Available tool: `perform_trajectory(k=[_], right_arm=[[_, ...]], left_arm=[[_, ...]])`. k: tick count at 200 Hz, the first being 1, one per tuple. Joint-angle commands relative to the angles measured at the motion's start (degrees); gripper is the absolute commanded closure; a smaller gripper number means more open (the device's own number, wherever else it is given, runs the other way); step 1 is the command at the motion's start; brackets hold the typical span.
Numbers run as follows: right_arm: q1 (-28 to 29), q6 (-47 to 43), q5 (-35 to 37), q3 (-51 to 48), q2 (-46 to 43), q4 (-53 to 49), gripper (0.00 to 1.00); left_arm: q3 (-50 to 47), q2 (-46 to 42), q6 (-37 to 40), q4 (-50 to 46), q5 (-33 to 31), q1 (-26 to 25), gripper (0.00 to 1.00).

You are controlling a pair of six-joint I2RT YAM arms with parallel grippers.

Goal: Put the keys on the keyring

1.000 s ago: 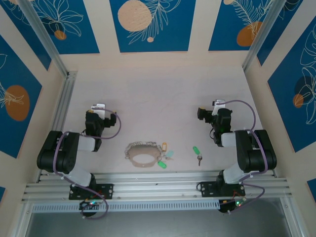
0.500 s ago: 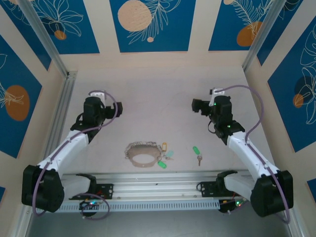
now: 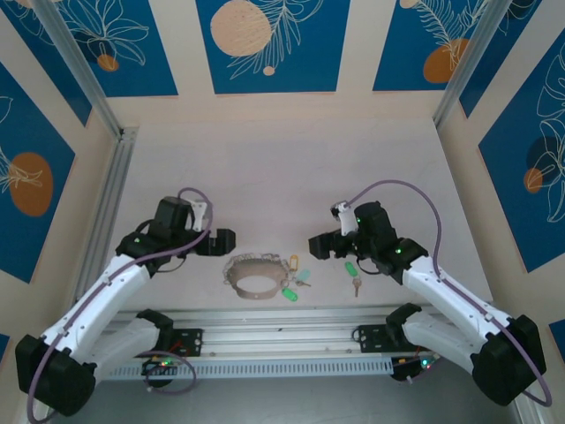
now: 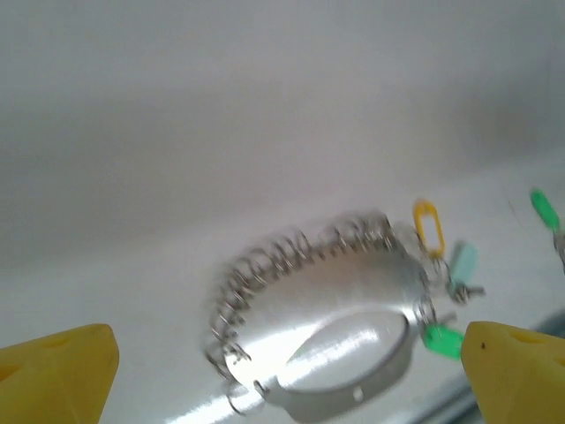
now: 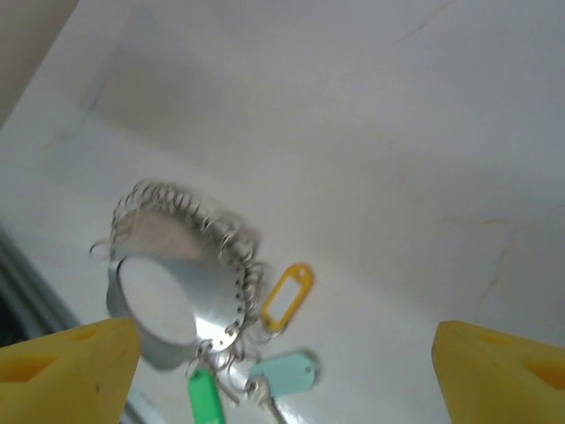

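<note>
The keyring (image 3: 256, 275) is a round silvery band edged with several small wire rings, lying near the table's front edge. On its right side hang keys with a yellow tag (image 3: 294, 262), a pale teal tag (image 3: 304, 276) and a green tag (image 3: 290, 293). A loose key (image 3: 356, 285) with a green tag (image 3: 350, 268) lies further right. My left gripper (image 3: 224, 241) hovers open just left of the ring. My right gripper (image 3: 319, 247) hovers open just right of it, above the tags. The left wrist view has the keyring (image 4: 327, 300) between the yellow fingertips (image 4: 55, 373). In the right wrist view the keyring (image 5: 168, 283) and yellow tag (image 5: 287, 298) lie below.
An aluminium rail (image 3: 282, 331) runs along the near edge just behind the arm bases. A metal post (image 3: 106, 203) lines the left side. Blue patterned panels wall in the pale table (image 3: 282, 177).
Both arms have reached forward and up from the back of the table. The left gripper came right and nearer, the right gripper left and nearer, flanking the keyring.
</note>
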Motion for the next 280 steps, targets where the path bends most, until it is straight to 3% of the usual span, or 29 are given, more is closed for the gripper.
perform_trajectory(k=[1,22,55,97,151,190,280], right_arm=[[1.63,1.54,-7.44,-2.83,-5.29,0.03,0.19],[3.08,3.63,-7.83,-6.68,-7.8,2.35,0.21],[4.71,6.26,-7.15,-8.59,-8.1,5.09,0.23],[7.13,5.56,-2.15,-8.49,-8.81,2.43,0.24],[6.86,7.19,2.86,-7.63,-8.5,0.05,0.29],[4.01,9.15,4.35,-9.69,-13.17,-0.94,0.31],[-3.8,8.63,-2.74,-11.64,-18.12,0.14,0.29]], left_arm=[[0.99,0.48,-1.64,-5.71,1.42,-5.74,0.03],[1.19,0.92,-2.39,-6.52,-1.49,-10.75,0.11],[2.01,5.74,-2.33,-3.59,-2.0,-14.4,0.25],[2.43,6.88,-1.67,-6.12,-5.61,-15.78,0.37],[10.56,21.79,-2.11,3.21,-3.97,-20.27,0.57],[16.54,31.74,-4.56,5.28,-9.16,-25.9,0.66],[34.29,52.67,-3.09,-6.99,-19.81,-32.43,0.69]])
